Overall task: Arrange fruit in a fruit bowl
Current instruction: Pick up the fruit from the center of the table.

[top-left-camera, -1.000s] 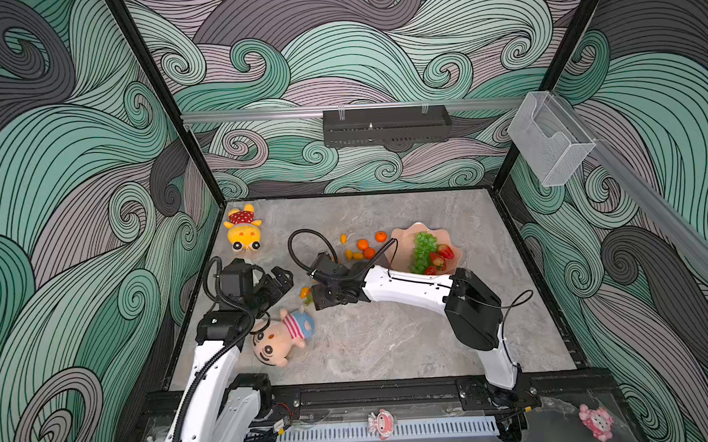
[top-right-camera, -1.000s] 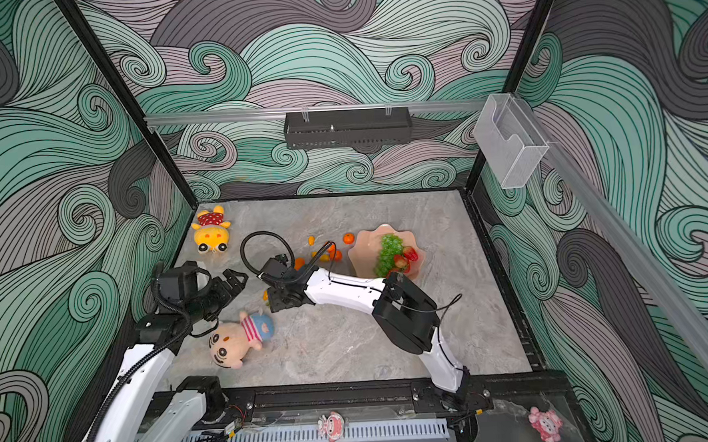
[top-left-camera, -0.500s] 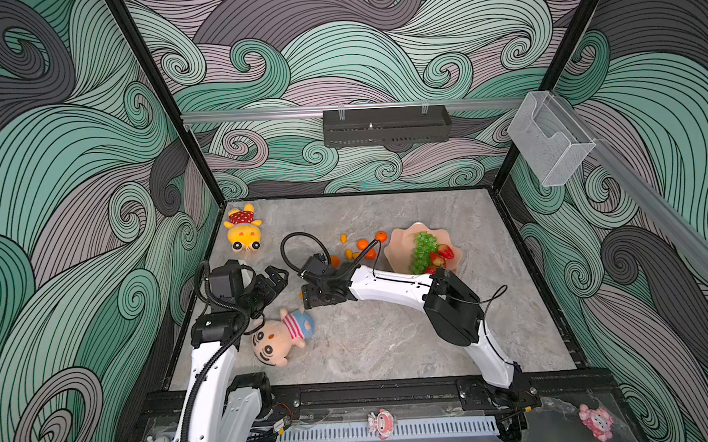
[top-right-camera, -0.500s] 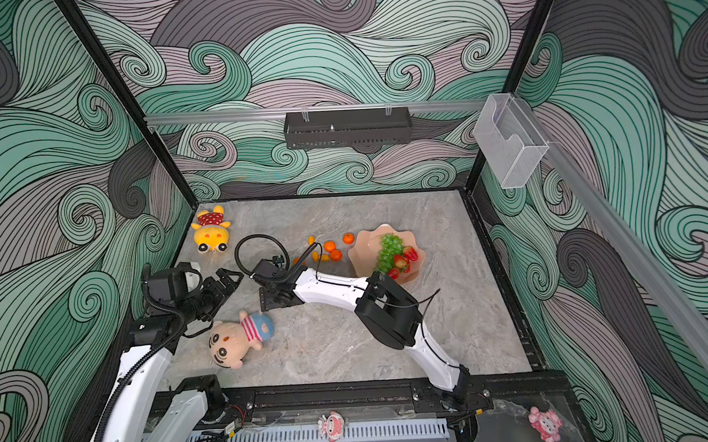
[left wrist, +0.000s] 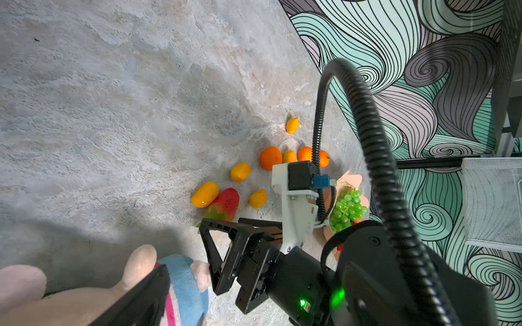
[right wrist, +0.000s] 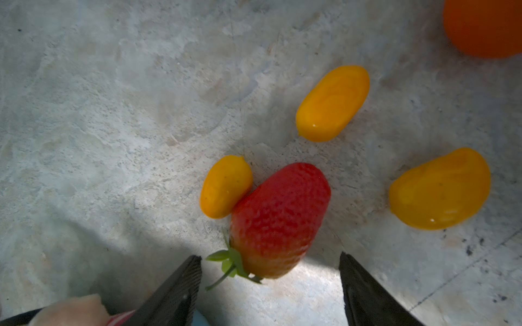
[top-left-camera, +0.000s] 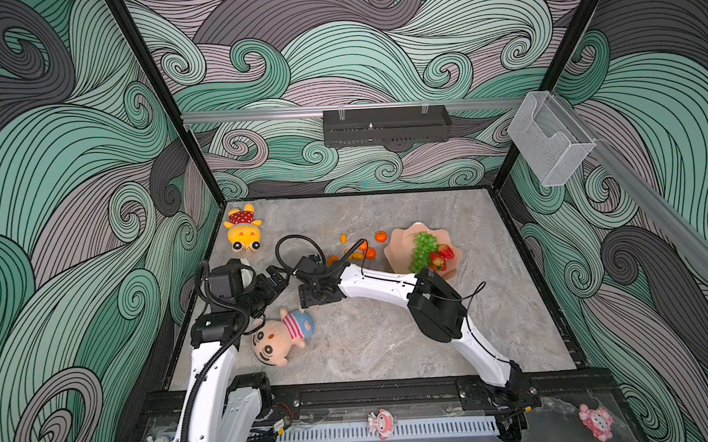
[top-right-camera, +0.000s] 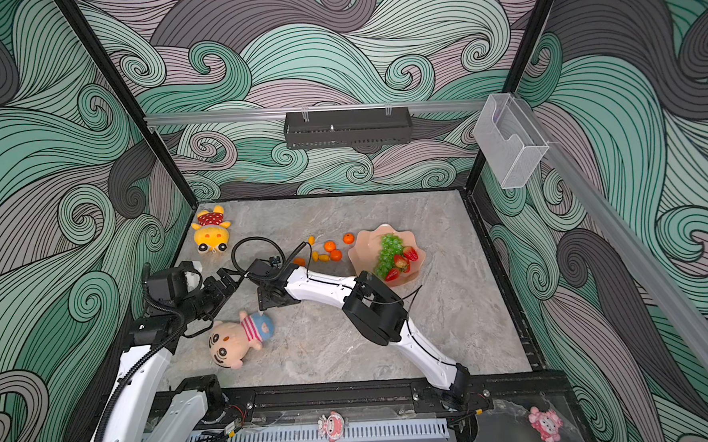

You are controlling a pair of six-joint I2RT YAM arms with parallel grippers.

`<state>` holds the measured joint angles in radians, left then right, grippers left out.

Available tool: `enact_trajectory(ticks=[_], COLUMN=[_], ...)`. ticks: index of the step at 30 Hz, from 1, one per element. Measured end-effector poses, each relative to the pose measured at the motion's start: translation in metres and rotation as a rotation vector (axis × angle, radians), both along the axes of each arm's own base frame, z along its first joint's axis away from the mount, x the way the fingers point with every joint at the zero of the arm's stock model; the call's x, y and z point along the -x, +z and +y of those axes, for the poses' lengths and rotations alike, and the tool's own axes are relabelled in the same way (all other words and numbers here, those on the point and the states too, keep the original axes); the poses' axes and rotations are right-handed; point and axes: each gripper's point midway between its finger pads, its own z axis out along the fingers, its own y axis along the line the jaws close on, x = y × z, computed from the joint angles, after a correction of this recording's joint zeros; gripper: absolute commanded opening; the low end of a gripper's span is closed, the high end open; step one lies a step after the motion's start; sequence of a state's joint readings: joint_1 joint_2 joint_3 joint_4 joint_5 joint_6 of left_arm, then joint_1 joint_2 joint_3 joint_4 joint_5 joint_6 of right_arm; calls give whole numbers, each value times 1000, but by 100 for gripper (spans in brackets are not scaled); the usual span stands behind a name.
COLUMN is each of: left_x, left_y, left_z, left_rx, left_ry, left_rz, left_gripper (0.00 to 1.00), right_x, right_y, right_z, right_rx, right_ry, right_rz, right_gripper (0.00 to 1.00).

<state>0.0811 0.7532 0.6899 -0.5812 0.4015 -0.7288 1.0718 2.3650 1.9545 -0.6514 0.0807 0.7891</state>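
My right gripper [right wrist: 269, 271] is open and low over the table. A red strawberry [right wrist: 278, 220] lies just ahead of its fingertips, touching neither, with a kumquat [right wrist: 226, 186] against it. Two more kumquats [right wrist: 333, 103] [right wrist: 439, 189] lie nearby. In the top views the right wrist hides this strawberry. The peach fruit bowl [top-left-camera: 399, 248] holds a green grape bunch [top-left-camera: 423, 249] and strawberries [top-left-camera: 445, 251]. Tangerines [top-left-camera: 381, 237] and kumquats [top-left-camera: 343, 238] lie left of the bowl. My left gripper [top-left-camera: 278, 278] is open and empty, close to the right wrist.
A plush boy doll [top-left-camera: 281, 338] lies just in front of both grippers; one left finger [left wrist: 141, 296] hangs over it. A yellow plush doll [top-left-camera: 242, 232] sits at the back left. A black basket [top-left-camera: 387, 125] and a clear box [top-left-camera: 548, 141] hang on the walls.
The right arm's elbow has swung to the left while its gripper stays over about the same spot by the loose fruit. The left arm has hardly moved.
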Motion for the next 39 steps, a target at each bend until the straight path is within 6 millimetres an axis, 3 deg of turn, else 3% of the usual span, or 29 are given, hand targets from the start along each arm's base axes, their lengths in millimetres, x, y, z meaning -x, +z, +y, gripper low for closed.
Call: enact_trajectory(ticks=[16,27,39], left_x=[-2,-3,-3], left_y=[5,1,1], left_z=[-4,-5,-7], left_rx=[16,23,30], left_ry=[-20,-27,-35], left_rz=[-23,-23,-26], left_gripper=[98,99,99], right_x=[-6,-3,-2], right_y=[-6,-13,-14], right_z=[-15,-17,-16], right_rx=[57,64,57], right_ry=[-21,-13,4], right_rz=[7,22,26], right_gripper=[54,33,20])
